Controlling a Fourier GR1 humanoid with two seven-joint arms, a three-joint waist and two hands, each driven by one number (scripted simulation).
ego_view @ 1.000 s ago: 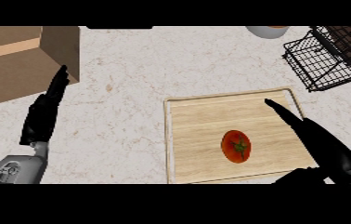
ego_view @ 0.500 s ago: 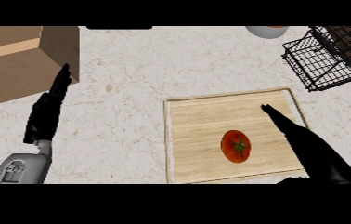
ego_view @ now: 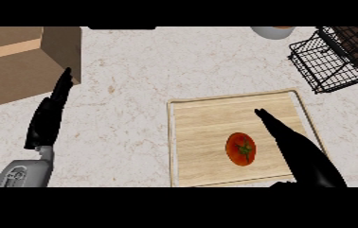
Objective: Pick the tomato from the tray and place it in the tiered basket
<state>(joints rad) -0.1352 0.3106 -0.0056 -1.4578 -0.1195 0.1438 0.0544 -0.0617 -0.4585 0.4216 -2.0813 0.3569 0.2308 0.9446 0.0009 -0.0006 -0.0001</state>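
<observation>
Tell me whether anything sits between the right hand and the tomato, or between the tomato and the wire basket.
Only the right hand does, between the tomato and the basket. The right hand is over the tray just right of the tomato, fingers straight, with only bare wood between them. From the tomato up and right to the tiered basket lie only the hand's fingers, the tray's rim and bare counter.

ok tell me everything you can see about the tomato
The tomato is red and glossy, a rounded oval with a small green stem star on top, facing up. It lies alone on the pale wooden tray, in the tray's lower middle part, resting on the boards. The right robot hand reaches over the tray just to its right, fingers straight, with a narrow gap between them; nothing grips the tomato. The black wire tiered basket stands apart, up at the right.
</observation>
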